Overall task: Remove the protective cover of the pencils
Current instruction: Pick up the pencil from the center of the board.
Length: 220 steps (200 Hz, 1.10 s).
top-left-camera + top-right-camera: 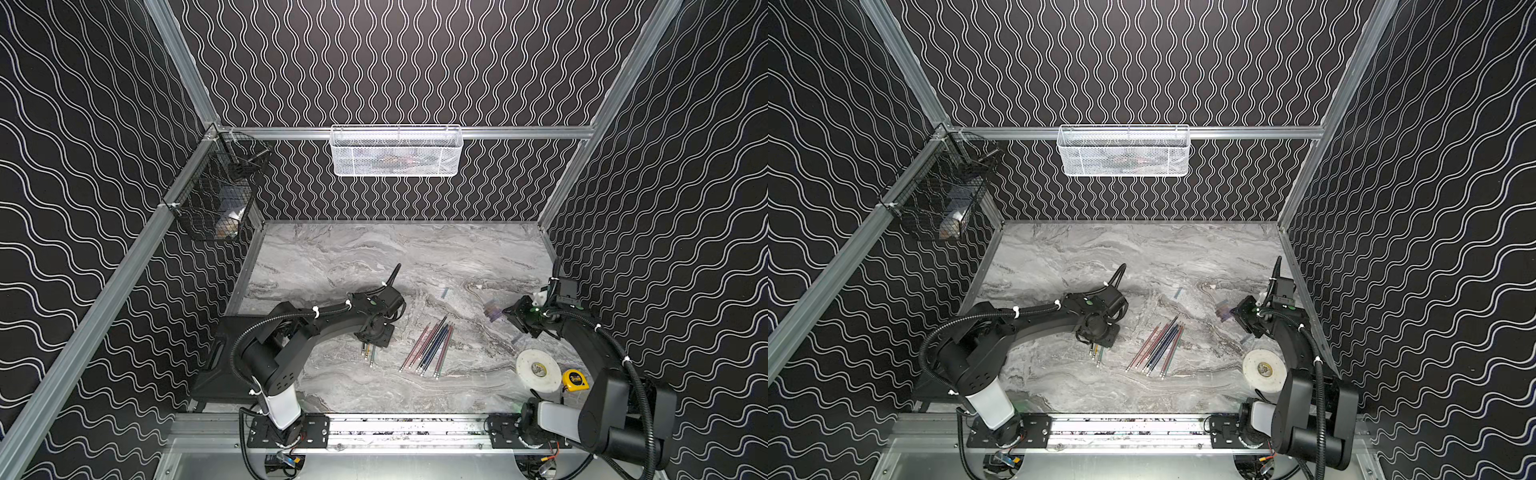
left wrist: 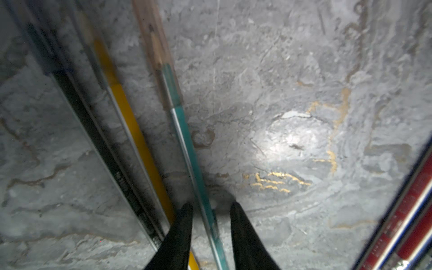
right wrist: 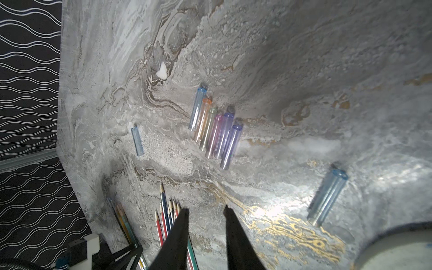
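Green pencil point(image 2: 184, 131) runs btwn the fingers point(image 2: 182, 233) of the L claw point(image 2: 210, 205). Jaws apart, a gap each side, no squeeze. Its clear cover point(image 2: 159, 46) sits over the sharpened tip, out ahead of the claw. Yellow pencil point(image 2: 131, 121) and black pencil point(image 2: 86, 121) lie just beside, also sleeved. Bare red & blue pencils point(image 1: 430, 345) fan out btwn the two claws. R claw point(image 3: 204, 210) is apart too, nothing in it, w/ loose pastel covers point(image 3: 215, 131) ahead of it. Grey marble table point(image 1: 332, 257), black walls point(image 1: 83, 166) w/ white wavy lines, white mesh basket point(image 1: 395, 153) on the back rail.
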Tool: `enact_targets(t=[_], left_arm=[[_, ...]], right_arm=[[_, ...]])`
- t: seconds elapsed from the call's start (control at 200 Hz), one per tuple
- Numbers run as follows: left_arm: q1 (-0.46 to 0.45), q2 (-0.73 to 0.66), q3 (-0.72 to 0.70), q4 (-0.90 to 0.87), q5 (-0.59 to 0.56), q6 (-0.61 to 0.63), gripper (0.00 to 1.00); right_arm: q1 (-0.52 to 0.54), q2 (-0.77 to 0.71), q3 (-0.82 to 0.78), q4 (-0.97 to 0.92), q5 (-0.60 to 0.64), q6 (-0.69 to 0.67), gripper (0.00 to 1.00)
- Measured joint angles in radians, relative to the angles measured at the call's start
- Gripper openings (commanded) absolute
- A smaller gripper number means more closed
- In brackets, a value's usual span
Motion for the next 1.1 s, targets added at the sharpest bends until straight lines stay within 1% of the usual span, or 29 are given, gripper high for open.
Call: enact_targets(t=[0.11,0.22,0.305,0.42,0.555,0.64,0.806,0.901,0.986,1.041,1.101], left_arm=[[0.002,0.01,0.004,0.0,0.002,-0.003,0.28],[0.005,0.021,0.008,0.01,0.0,-0.003,0.2],[0.006,0.025,0.009,0.019,0.0,-0.004,0.18],[0.006,0.027,0.007,0.025,-0.001,-0.006,0.17],[0.006,0.032,0.012,0.034,-0.003,-0.006,0.1],[0.006,0.032,0.015,0.034,-0.002,-0.006,0.08],[0.006,0.026,0.033,0.026,0.002,-0.007,0.07],[0.006,0.023,0.047,0.004,0.032,-0.011,0.07],[0.005,-0.003,0.066,-0.03,0.05,-0.022,0.07],[0.002,-0.028,0.083,-0.04,0.056,-0.026,0.07],[-0.001,-0.055,0.105,-0.052,0.067,-0.026,0.07]], right_arm=[[0.0,-0.002,0.002,-0.001,-0.004,0.0,0.27],[0.0,-0.001,0.003,-0.002,-0.007,0.0,0.27],[0.0,0.001,0.005,-0.002,-0.011,-0.001,0.27],[0.0,0.001,0.006,-0.002,-0.015,-0.001,0.27],[0.0,0.001,0.007,-0.002,-0.018,-0.004,0.27],[0.0,0.001,0.006,-0.002,-0.019,-0.004,0.27],[0.0,0.001,0.006,-0.002,-0.019,-0.008,0.27],[0.0,-0.001,0.006,-0.002,-0.021,-0.018,0.27],[0.006,-0.003,0.006,0.005,-0.048,-0.02,0.28],[0.03,-0.003,-0.001,0.026,-0.08,-0.022,0.31],[0.094,-0.002,-0.005,0.051,-0.124,-0.019,0.36]])
